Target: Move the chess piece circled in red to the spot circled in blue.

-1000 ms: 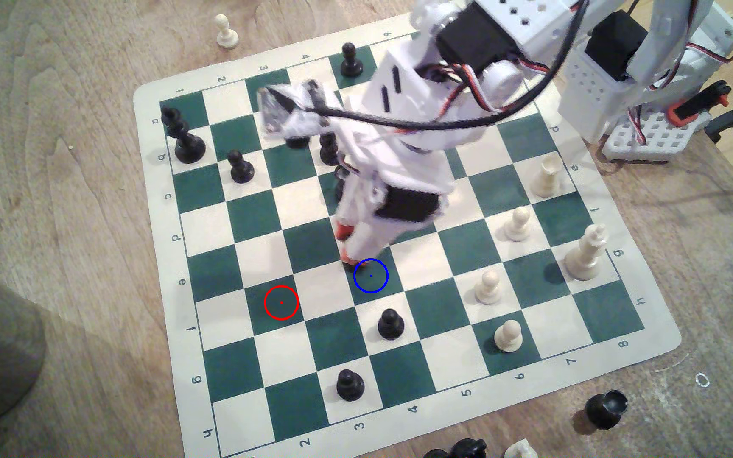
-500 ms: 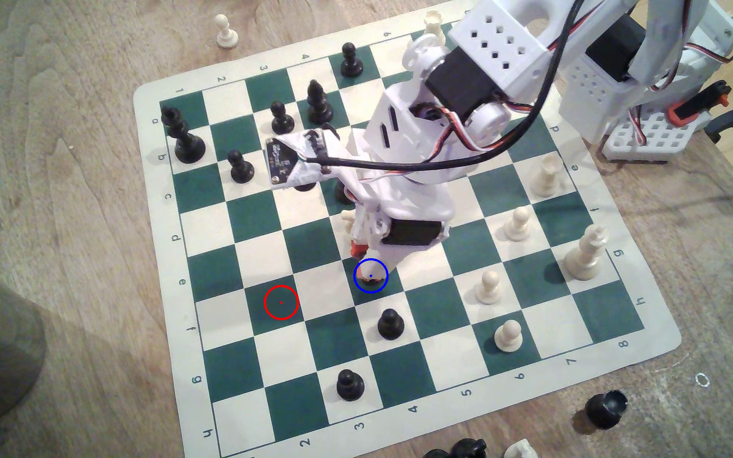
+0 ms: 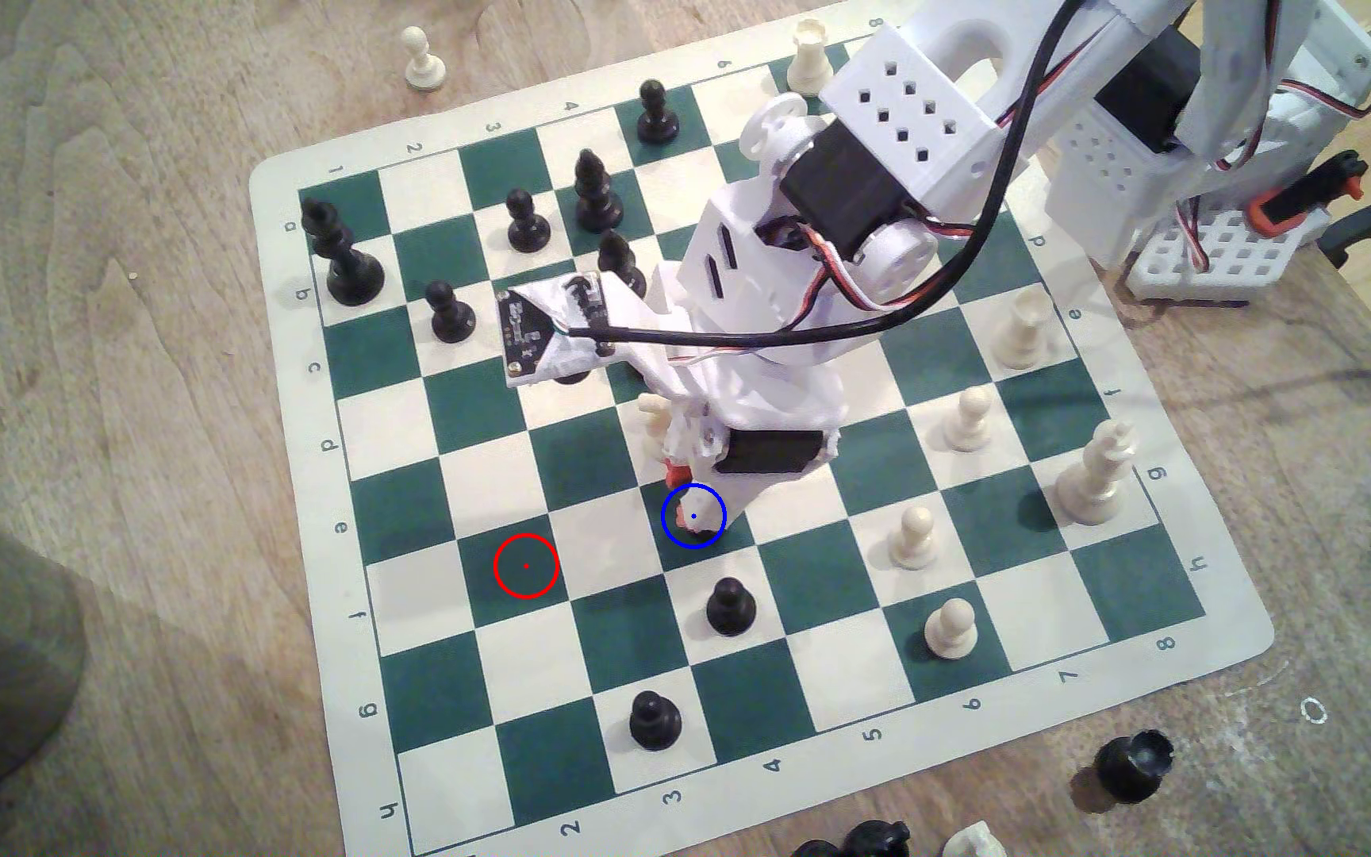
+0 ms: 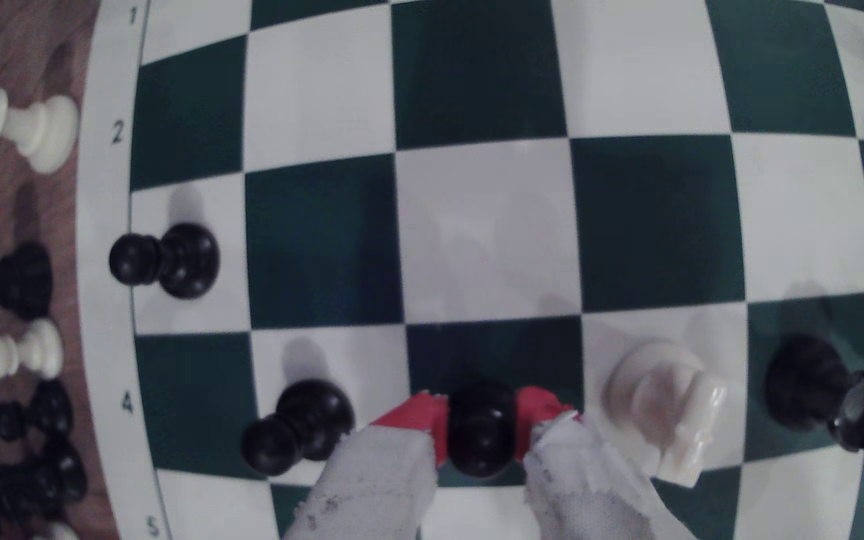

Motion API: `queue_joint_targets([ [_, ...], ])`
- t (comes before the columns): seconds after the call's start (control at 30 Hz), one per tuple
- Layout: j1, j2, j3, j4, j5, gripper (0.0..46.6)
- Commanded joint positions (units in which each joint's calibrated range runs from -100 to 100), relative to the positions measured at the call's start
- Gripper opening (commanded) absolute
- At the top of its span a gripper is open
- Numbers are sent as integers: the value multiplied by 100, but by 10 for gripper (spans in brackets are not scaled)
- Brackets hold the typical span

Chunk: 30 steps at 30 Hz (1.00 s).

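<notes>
Inside the blue ring (image 3: 694, 516), jaws (image 4: 482, 415) clamped narrow on the chess piece (image 4: 482, 428), red-tipped fingers (image 4: 422, 415) pressed to both sides of its round head. Set down over the spot (image 4: 492, 353), a dark green square; base hidden beneath the head in the wrist view, contact with the board impossible to judge. In the exterior view, almost wholly covered by the white gripper (image 3: 694, 527). Red ring (image 3: 526, 565), two squares toward the exterior view's left of the blue ring, around a bare green square. Just beside the blue ring toward the near edge, one black pawn (image 3: 730, 606); farther the same way, a second (image 3: 654, 721). Three cream pawns to the blue ring's right in the exterior view. Green-and-cream roll-up board (image 3: 1210, 676) on a pale wooden worktop (image 3: 130, 330), captured pieces partly cut off at the frame's edge.
</notes>
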Motion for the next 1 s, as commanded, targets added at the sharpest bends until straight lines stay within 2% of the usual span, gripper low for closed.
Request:
queue_joint_targets([
  [0.0,82,-55,-337,-101,20,4],
  [0.13,98,-55,-373,-101,20,26],
  [0.47,106,-64,-382,-158,-10,22],
  [0.7,106,-64,-391,-158,-15,41],
  [0.83,106,-55,-391,-158,-15,91],
  [0.9,114,-55,-391,-142,-15,149],
  [0.97,114,-64,-391,-93,-5,177],
])
